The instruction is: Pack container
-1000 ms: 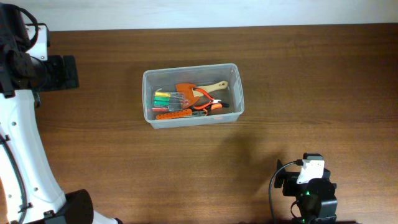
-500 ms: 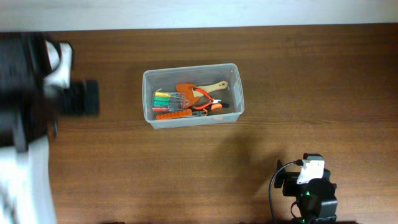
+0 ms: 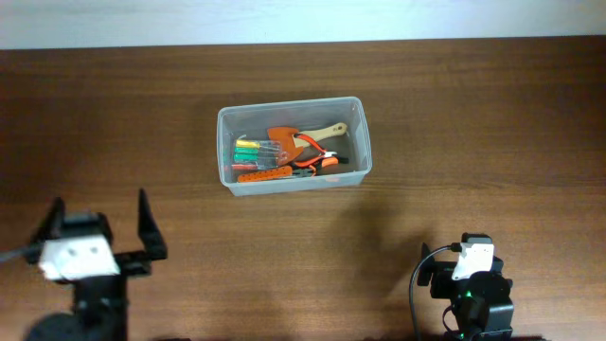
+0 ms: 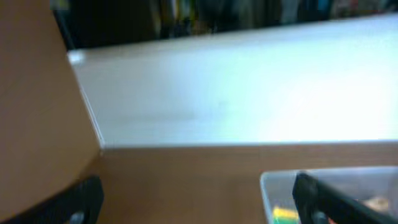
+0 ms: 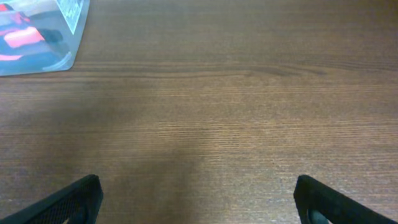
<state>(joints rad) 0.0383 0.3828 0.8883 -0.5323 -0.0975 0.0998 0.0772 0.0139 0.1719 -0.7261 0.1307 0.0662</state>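
Observation:
The container (image 3: 225, 123), a clear plastic bin, stands at the table's middle back. It holds a wooden-handled brush (image 3: 317, 134), orange pliers (image 3: 312, 152), coloured screwdrivers (image 3: 248, 150) and other small tools. My left gripper (image 3: 100, 201) is open and empty at the front left, well apart from the bin. The blurred left wrist view shows its spread fingers (image 4: 199, 202) and a corner of the bin (image 4: 277, 186). My right gripper (image 5: 199, 202) is open and empty over bare wood. The bin's corner (image 5: 68, 37) shows at the top left of the right wrist view.
The right arm (image 3: 471, 284) sits folded at the front right edge of the table. A pale wall or surface (image 4: 236, 93) runs behind the wooden table (image 3: 454, 142).
The left arm has swung from the far-left back of the table down to the front left, with its gripper open. The right arm and the bin have not moved.

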